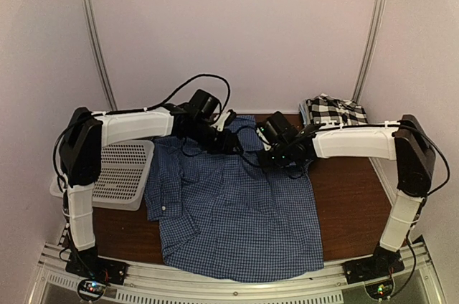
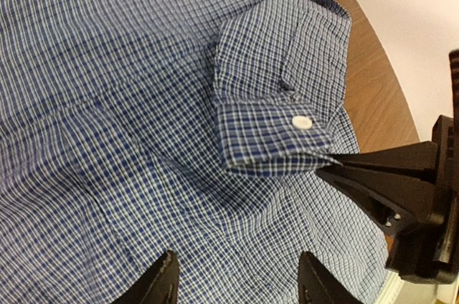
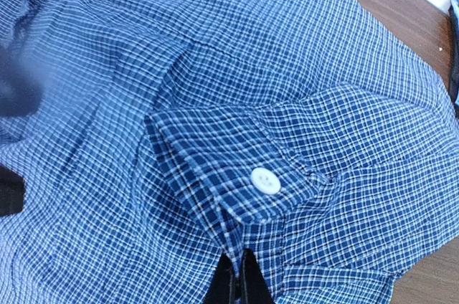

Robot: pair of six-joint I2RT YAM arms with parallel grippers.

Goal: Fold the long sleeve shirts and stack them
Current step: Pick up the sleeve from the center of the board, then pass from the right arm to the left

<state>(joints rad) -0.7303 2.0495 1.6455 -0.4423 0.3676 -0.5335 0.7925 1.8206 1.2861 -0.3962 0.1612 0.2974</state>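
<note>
The blue fine-checked shirt [image 1: 237, 218] lies spread open on the brown desk [image 1: 351, 203], just beside the white mesh basket [image 1: 122, 168]. One rumpled sleeve edge lies right up against the basket's wall. Both arms reach over the part of the shirt farthest from their bases, a little beyond the basket.

The right gripper [image 3: 240, 281] has its jaws together, clamped on the edge of a sleeve cuff [image 3: 229, 168]. That cuff is folded back over the body of the shirt, and its white button [image 3: 265, 180] faces up, close to the pinch. The cloth around the grip is puckered into soft folds.

The left gripper [image 2: 240, 282] hangs just above the shirt with its jaws apart and nothing between them but the checked cloth below. The cuff sits a little beyond its fingertips [image 2: 166, 279], and the right gripper's black tips meet the cuff from the side away from the basket.

The black-and-white checked shirt [image 1: 333, 112] lies folded at the far corner of the desk, well apart from the basket, with the whole blue shirt between them.

From above, the basket shows its perforated surface. Both shirts lie outside it.
</note>
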